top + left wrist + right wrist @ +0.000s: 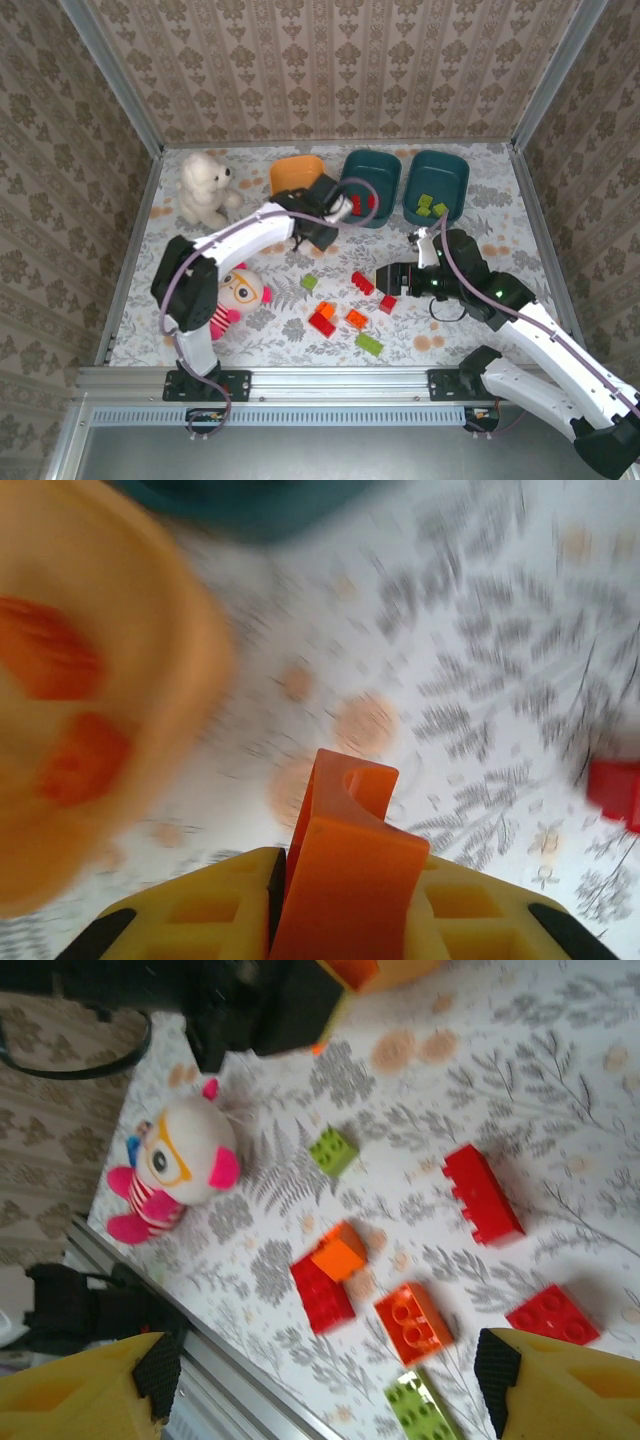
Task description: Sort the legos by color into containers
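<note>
Near orange tub (292, 175), left pincer (345, 910) clamps orange brick (350, 820); teal tub (372, 170) adj.

Left arm (250, 232) overhangs the orange tub (293, 170) (open table (500, 215) along the right edge).

Bright, even light fills the top view, and the legos (357, 318) cast short soft shadows. The left wrist view is smeared by motion, the orange tub (90, 680) and tablecloth (480, 680) streaked, the orange lego (345, 870) near the lens sharper; the right wrist view is slightly soft.
</note>
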